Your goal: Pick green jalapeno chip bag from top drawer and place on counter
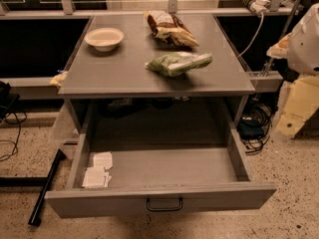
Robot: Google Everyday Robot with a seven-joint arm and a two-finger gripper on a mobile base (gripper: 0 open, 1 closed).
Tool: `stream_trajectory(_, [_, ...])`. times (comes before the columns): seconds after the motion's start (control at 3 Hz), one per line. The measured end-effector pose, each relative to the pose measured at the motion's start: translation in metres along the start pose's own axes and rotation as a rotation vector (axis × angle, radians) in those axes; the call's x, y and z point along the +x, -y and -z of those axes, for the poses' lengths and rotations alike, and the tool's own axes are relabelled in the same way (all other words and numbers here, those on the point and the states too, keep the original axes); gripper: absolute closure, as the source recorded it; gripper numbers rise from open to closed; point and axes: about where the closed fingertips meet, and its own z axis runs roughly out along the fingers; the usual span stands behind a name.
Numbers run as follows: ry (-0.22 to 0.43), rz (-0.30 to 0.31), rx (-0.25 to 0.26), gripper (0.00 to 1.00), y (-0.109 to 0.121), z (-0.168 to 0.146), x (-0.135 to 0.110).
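Note:
The green jalapeno chip bag (178,62) lies on the counter (124,73), right of centre and near the front edge. The top drawer (164,168) is pulled out wide below the counter, with its dark bar handle (164,204) at the front. My gripper (295,106) is at the right edge of the view, off to the side of the cabinet, well apart from the bag and holding nothing that I can see.
A brown-and-cream chip bag (169,29) lies at the back of the counter. A cream bowl (104,38) stands at the back left. Small white packets (98,171) lie in the drawer's front left corner. Cables (254,133) lie on the floor to the right.

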Motion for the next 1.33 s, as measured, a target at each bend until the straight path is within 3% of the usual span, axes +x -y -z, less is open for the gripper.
stream_trajectory(0.33, [0.0, 0.0, 0.0, 0.0, 0.0, 0.0, 0.0])
stream_trajectory(0.67, [0.037, 0.047, 0.084, 0.0, 0.01, 0.006, -0.01])
stream_trajectory(1.0, [0.096, 0.17, 0.2, 0.0, 0.013, 0.009, -0.031])
stream_trajectory(1.33, [0.199, 0.344, 0.324, 0.0, 0.036, 0.003, -0.074])
